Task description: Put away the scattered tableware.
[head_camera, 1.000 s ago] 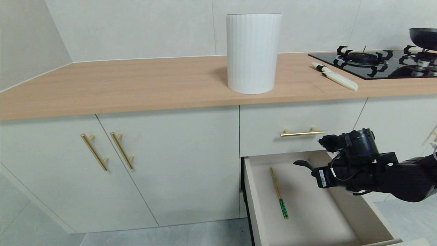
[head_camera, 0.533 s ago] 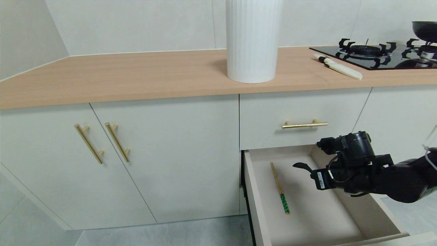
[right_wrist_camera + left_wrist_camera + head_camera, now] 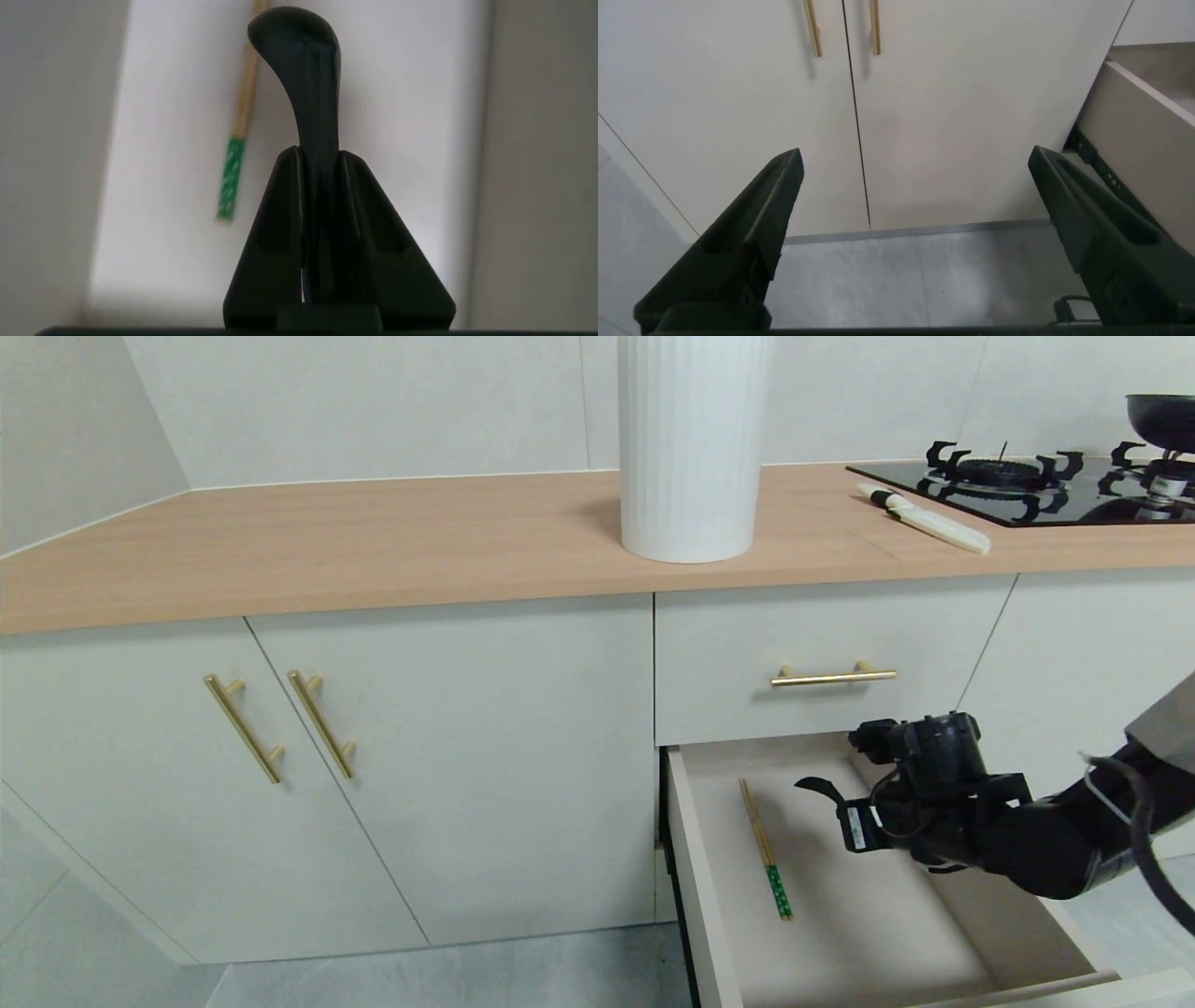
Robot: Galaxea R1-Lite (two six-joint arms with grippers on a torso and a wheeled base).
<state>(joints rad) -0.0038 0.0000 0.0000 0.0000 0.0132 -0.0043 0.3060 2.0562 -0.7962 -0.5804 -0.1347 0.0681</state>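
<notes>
Chopsticks (image 3: pixel 766 851): one pair, green-ended, flat on the floor of the open drawer (image 3: pixel 693 868), near its left wall, green ends toward the front; already stowed, so judged finished with

Right gripper (image 3: pixel 819 788): above the drawer, just right of the chopsticks, not touching them; fingers nearly closed, a black utensil between; holding it, hence not free for another item

Left gripper (image 3: pixel 915 163): low, before the cupboard doors (image 3: pixel 971 112), beside the drawer; fingers wide apart, nothing held; kept to the side, probably to leave the drawer to the right arm

Knife (image 3: pixel 924 520): flat on the counter (image 3: pixel 373 541), just beside the hob (image 3: pixel 1027 490), well apart from both grippers; likely the next piece to stow

White jar (image 3: pixel 689 448): upright on the counter, above the drawer; contents hidden

Drawer: pulled well out, presumably to take more tableware; closing judged the last step

Handling note: knife thin and flush against the wood, so hard to get fingers under; slip likely on a shallow pinch
</notes>
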